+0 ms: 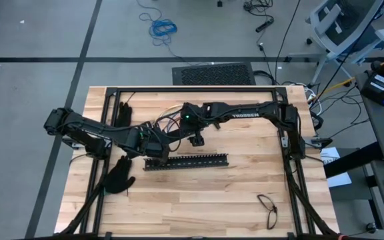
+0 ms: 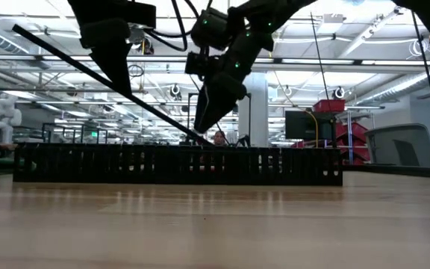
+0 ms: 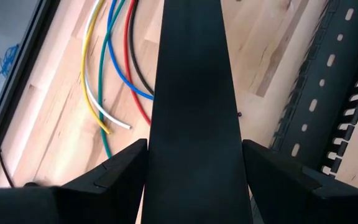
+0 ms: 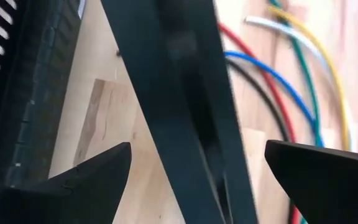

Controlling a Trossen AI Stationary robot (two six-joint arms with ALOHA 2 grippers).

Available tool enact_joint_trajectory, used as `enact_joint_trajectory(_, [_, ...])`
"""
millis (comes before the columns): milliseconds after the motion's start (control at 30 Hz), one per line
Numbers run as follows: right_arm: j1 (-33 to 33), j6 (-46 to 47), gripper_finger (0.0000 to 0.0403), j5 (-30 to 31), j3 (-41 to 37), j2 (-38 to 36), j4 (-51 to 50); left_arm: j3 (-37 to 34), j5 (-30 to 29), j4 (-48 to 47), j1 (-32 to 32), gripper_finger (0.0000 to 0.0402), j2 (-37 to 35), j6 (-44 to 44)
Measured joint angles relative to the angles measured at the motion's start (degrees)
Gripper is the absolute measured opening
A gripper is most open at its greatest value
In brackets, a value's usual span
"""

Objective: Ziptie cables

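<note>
left gripper (image 3: 194, 186): near the table's middle, just behind the slotted bar; jaws pinching a flat black bar (image 3: 194, 93) that runs forward between its fingers (image 3: 114, 171) and slants up off the table in the low view.

right gripper (image 4: 194, 180): reaching in from the right side to the same spot; jaws spread wide, the flat black bar passing between them without contact that can be seen.

cables (image 3: 114, 74): yellow, white, green, blue, red and one dark strand, lying loose on the wooden table (image 1: 199, 193) just beside the raised bar, near both grippers, unbundled.

black slotted bar (image 1: 187, 161): flat on the table, just in front of the grippers.

zipties: none can be picked out.

black gloves (image 1: 119, 177): two, on the table's left part, one in front and one behind the left arm.

eyeglasses (image 1: 267, 208): front right, well apart from the work.

step in hand, as judged: the flat bar is being handled, perhaps passed to the right gripper; no tying begun.

next move calls for: the right jaws closing squarely on the bar, or the bar set aside, before the strands are gathered.
</note>
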Motion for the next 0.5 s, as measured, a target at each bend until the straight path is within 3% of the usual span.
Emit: enact_joint_trajectory(500, [0.02, -0.03, 0.0368, -0.21, -0.02, 2.33, 4.60, 0.00, -0.51, -0.02, 0.00, 0.0251, -0.02, 0.04])
